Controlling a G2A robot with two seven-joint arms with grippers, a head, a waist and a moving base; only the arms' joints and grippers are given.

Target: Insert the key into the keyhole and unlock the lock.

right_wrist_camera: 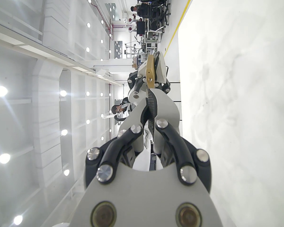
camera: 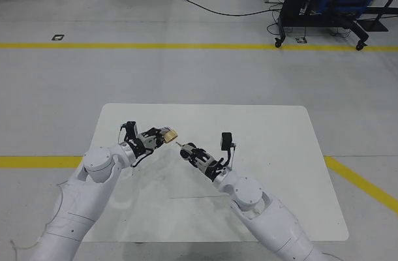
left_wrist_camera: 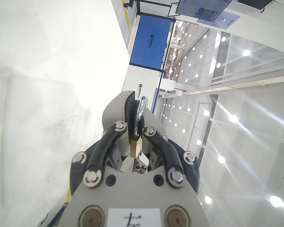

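Note:
A brass padlock [camera: 169, 135] is held above the white table [camera: 277, 130] by my left gripper [camera: 160, 137], which is shut on it. In the left wrist view its brass body [left_wrist_camera: 135, 147] and silver shackle [left_wrist_camera: 142, 106] sit between the closed fingers [left_wrist_camera: 113, 112]. My right gripper [camera: 185, 150] is just to the right of the lock, shut on a thin key [camera: 179, 144] that points at it. In the right wrist view the padlock [right_wrist_camera: 150, 70] faces me with its keyhole [right_wrist_camera: 151, 79] a short way beyond my right gripper [right_wrist_camera: 149, 94]. The key itself is barely visible there.
Both arms meet over the table's middle, well above its surface. A black wheeled cart [camera: 323, 19] stands on the floor far behind at the right. Yellow floor lines [camera: 121, 46] run past the table.

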